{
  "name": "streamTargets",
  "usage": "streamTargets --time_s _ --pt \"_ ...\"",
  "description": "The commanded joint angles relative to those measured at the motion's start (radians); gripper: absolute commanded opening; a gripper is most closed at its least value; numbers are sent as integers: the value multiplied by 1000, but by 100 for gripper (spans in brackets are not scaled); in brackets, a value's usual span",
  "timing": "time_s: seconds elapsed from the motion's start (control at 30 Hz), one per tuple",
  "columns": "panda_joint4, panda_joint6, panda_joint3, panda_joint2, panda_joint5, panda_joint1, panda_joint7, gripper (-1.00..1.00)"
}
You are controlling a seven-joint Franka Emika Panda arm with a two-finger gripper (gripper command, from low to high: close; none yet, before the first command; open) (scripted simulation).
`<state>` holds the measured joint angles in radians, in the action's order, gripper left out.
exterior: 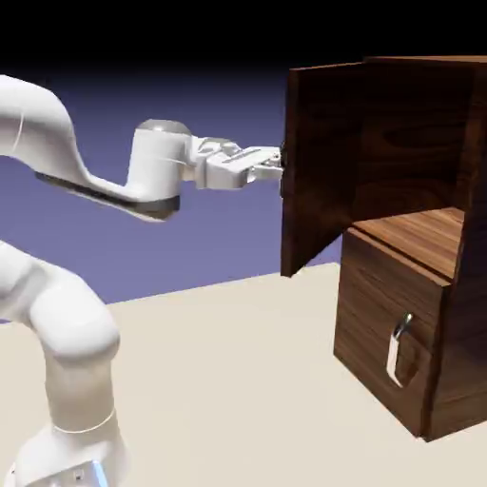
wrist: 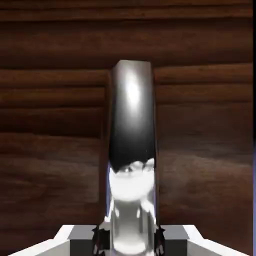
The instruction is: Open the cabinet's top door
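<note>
The top door stands open, swung out from the cabinet toward the exterior view's left, with its free edge nearest the robot. It is a dark brown wooden panel, upright, and behind it the upper compartment shows its lighter wood floor. On the door's outer face is the silver handle, a long, shiny bar that runs up the middle of the hand view, with horizontal wood grain on either side of it. The gripper is closed on this handle, one grey fingertip at each side of the bar's lower part in the hand view. In the exterior view the grip itself is mostly hidden by the door's edge.

Below the open compartment, the lower door is shut flush with the cabinet front and carries its own bent silver handle. The cabinet stands on a pale beige surface, at the exterior view's right.

The white arm comes in from the exterior view's left, its hand roughly level and pointing at the door. At the lower left, the arm's base has a light panel with small dark marks and a blue-lit strip; the marks are too small to read. The backdrop is blue-violet, turning black toward the top
</note>
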<state>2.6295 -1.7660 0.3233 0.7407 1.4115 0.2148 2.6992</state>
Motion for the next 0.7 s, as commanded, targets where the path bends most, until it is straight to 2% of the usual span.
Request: streamTargets --time_s 0.0,0.33,0.67 --pt "-19 45 30 -21 -31 -3 3 -100" --pt "-283 479 295 -297 -234 -77 67 -100" --pt "-601 909 473 -647 -278 -126 185 -100"
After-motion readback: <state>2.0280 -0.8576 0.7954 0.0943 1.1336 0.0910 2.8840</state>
